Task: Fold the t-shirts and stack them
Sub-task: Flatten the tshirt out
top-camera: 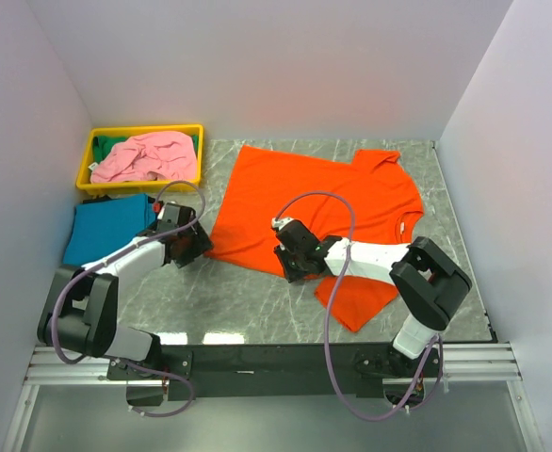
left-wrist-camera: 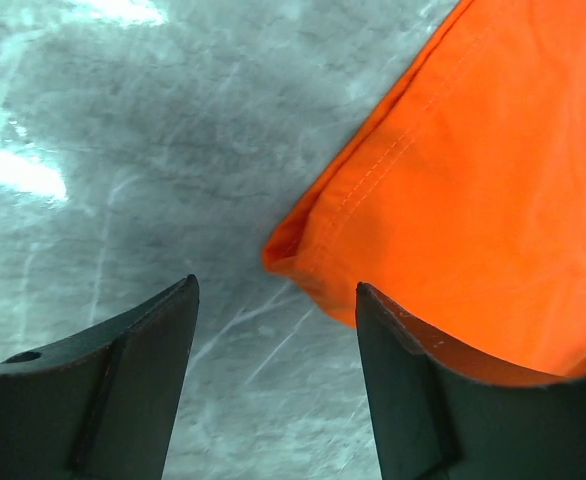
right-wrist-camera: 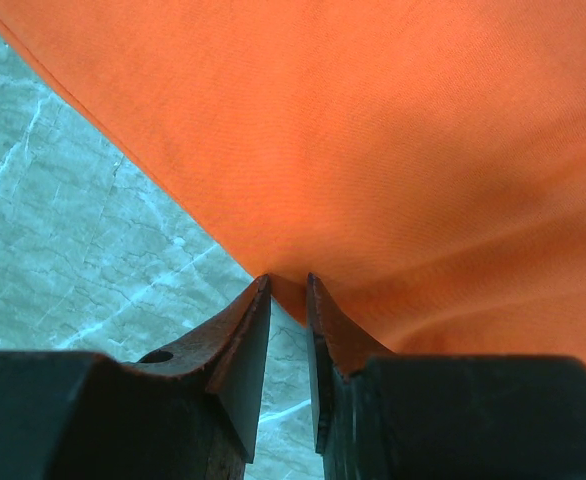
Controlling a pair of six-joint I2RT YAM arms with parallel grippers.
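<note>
The orange t-shirt [top-camera: 318,202] lies spread on the marble table, one sleeve hanging toward the near right. My left gripper [top-camera: 197,247] is open; in the left wrist view the shirt's hem corner [left-wrist-camera: 278,252] lies just ahead of the gripper [left-wrist-camera: 277,290], its right finger [left-wrist-camera: 443,400] over the cloth's edge. My right gripper [top-camera: 290,265] sits at the shirt's near edge. In the right wrist view the gripper [right-wrist-camera: 288,285] has its jaws nearly together, pinching the orange hem [right-wrist-camera: 373,150]. The teal t-shirt [top-camera: 105,231] lies folded at the left. The pink t-shirt [top-camera: 146,156] lies crumpled in the tray.
The yellow tray [top-camera: 89,155] stands at the back left, with something green under the pink cloth. White walls close in the table on three sides. Grey marble shows between the two grippers [top-camera: 243,292].
</note>
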